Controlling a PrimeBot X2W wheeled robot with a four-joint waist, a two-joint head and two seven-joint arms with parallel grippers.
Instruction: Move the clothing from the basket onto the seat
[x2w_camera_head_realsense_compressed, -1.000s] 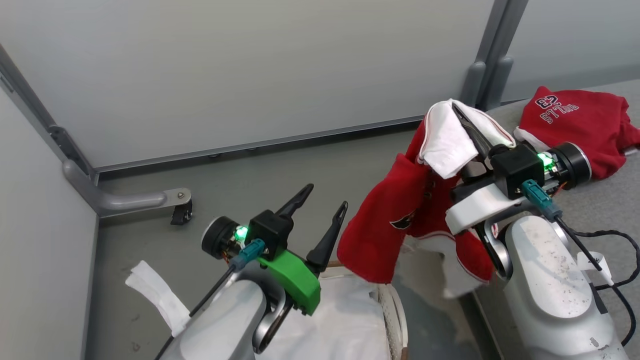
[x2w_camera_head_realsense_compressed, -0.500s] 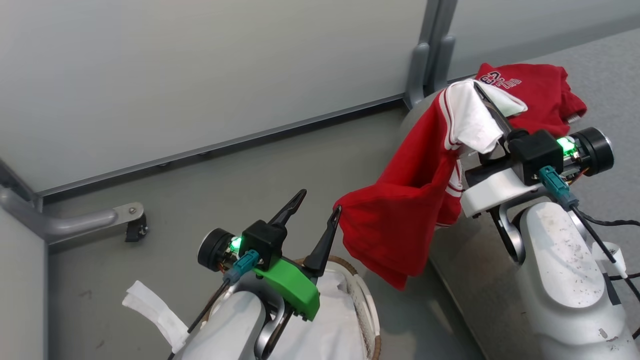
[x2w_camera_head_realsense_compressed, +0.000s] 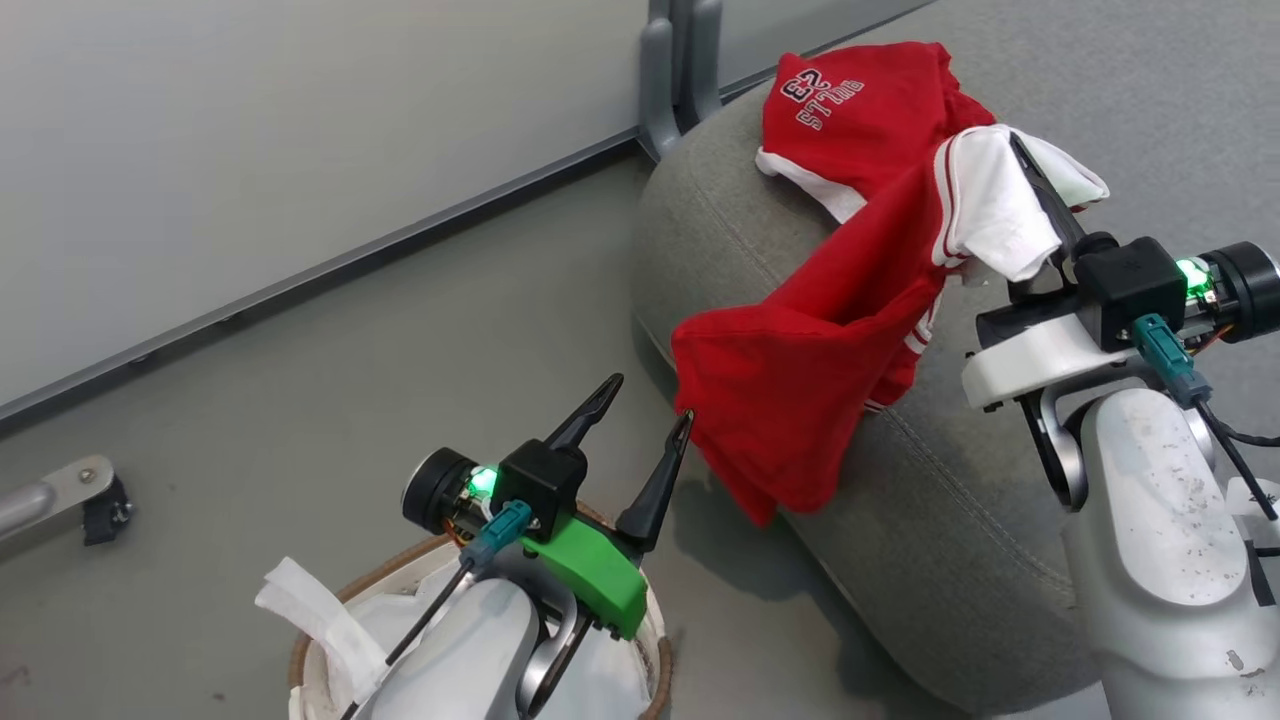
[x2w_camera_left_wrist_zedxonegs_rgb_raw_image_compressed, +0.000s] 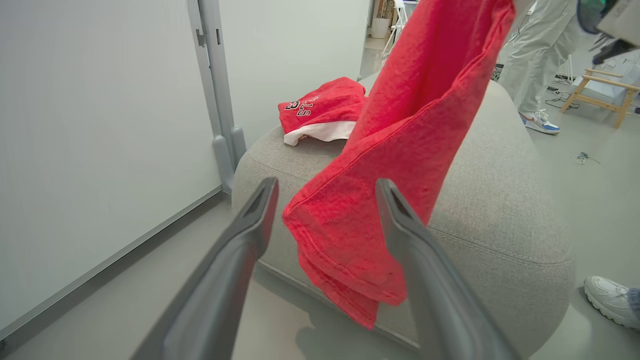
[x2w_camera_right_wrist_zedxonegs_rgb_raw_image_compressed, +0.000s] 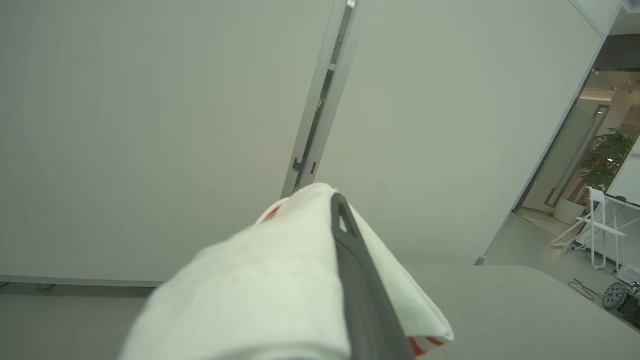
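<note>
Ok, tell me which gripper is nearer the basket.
Left. The left gripper, open, hangs just above the basket; the right gripper is off over the seat, shut on a red garment.

Hanging clothing (x2w_camera_head_realsense_compressed: 800, 390) screens the seat (x2w_camera_head_realsense_compressed: 950, 540) (floor (x2w_camera_head_realsense_compressed: 400, 330) open).

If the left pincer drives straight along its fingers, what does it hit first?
Most likely the hanging red shirt: its lower hem dangles between the open left pincer's fingers in the wrist view, seemingly just ahead of the tips. The grey seat cushion lies behind it. Depth is hard to judge.
</note>
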